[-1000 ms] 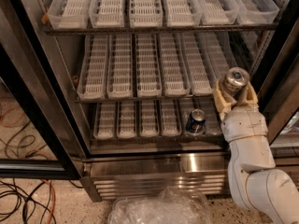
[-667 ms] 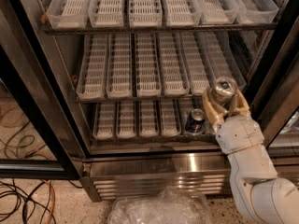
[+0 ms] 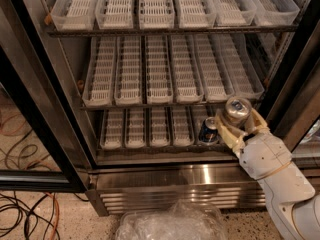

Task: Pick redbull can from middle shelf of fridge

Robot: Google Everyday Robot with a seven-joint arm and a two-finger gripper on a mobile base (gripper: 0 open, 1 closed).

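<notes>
Descent is what the last second shows. The redbull can (image 3: 236,109) is clenched between the jaws of the gripper (image 3: 239,120), its shiny silver top facing up. A second ago that top stood above the front edge of the middle shelf (image 3: 150,105), at the shelf's right end. It now hangs just below that edge, shifted a little toward the shelf's middle. The white arm (image 3: 265,156) has sunk with it and reaches up from below the shelf on the right.

The can rests on no tray of the middle shelf and is borne by the jaws alone, so I judge the lift itself done and the carry-out begun. A darker navy can (image 3: 208,130) stands on the rack under the middle shelf, just left of the held can and close to the near finger. Going lower risks brushing it. The safer course looks to be drawing the can straight out of the fridge (image 3: 175,176), away from the shelf front.
</notes>
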